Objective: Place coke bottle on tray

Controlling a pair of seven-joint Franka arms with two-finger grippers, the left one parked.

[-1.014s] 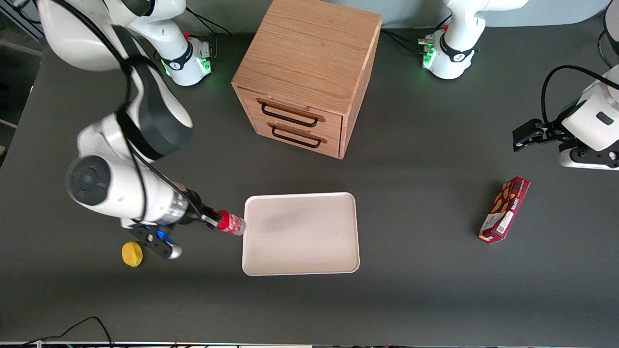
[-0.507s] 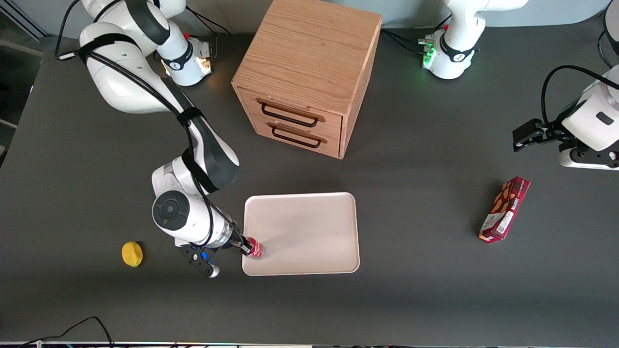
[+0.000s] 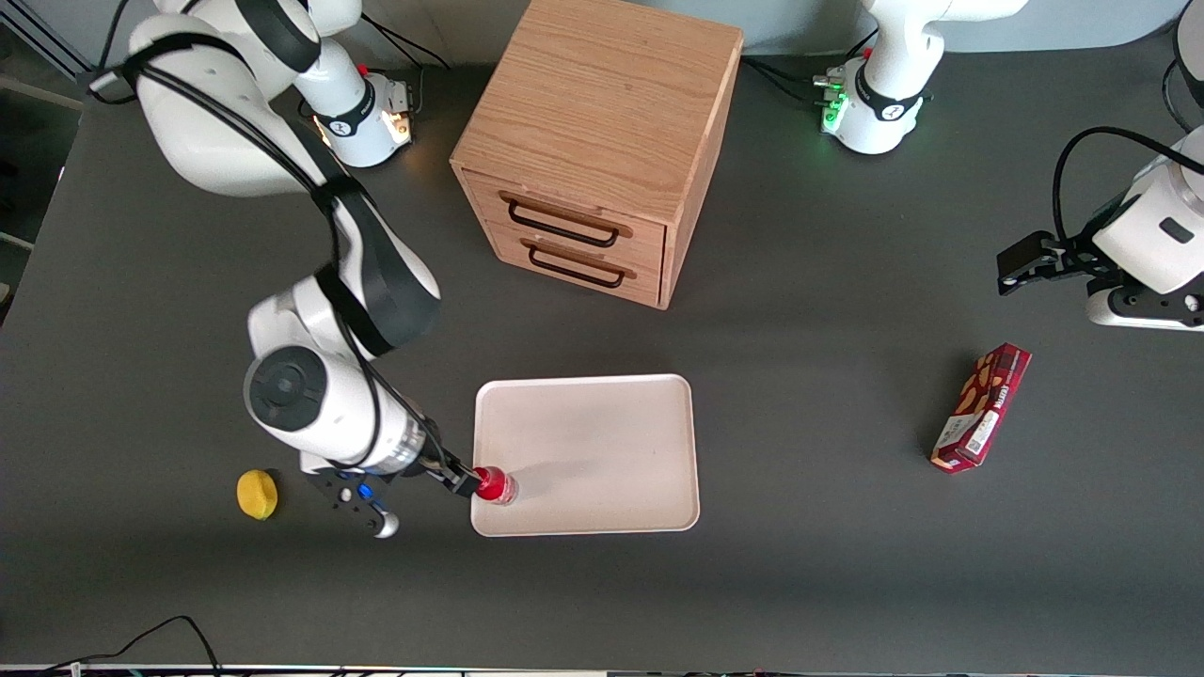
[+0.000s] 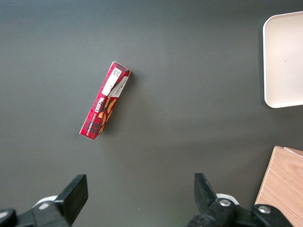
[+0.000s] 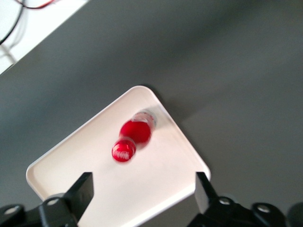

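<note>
The coke bottle (image 3: 496, 486), with red cap and red label, stands upright on the cream-white tray (image 3: 602, 451), in the tray corner nearest the front camera toward the working arm's end. My right gripper (image 3: 461, 480) is open and empty, just beside the bottle's cap and above it. In the right wrist view the bottle (image 5: 131, 140) stands on the tray (image 5: 94, 175), free of the gripper (image 5: 143, 191), whose fingers (image 5: 83, 189) are spread wide.
A wooden two-drawer cabinet (image 3: 593, 141) stands farther from the front camera than the tray. A yellow lemon-like object (image 3: 257, 495) lies toward the working arm's end. A dark red snack box (image 3: 981, 406) lies toward the parked arm's end, also in the left wrist view (image 4: 104, 106).
The gripper carried the bottle from the tray's edge to the tray's near corner, let go of it, and drew back toward the working arm's end. The bottle now stands alone on the tray.
</note>
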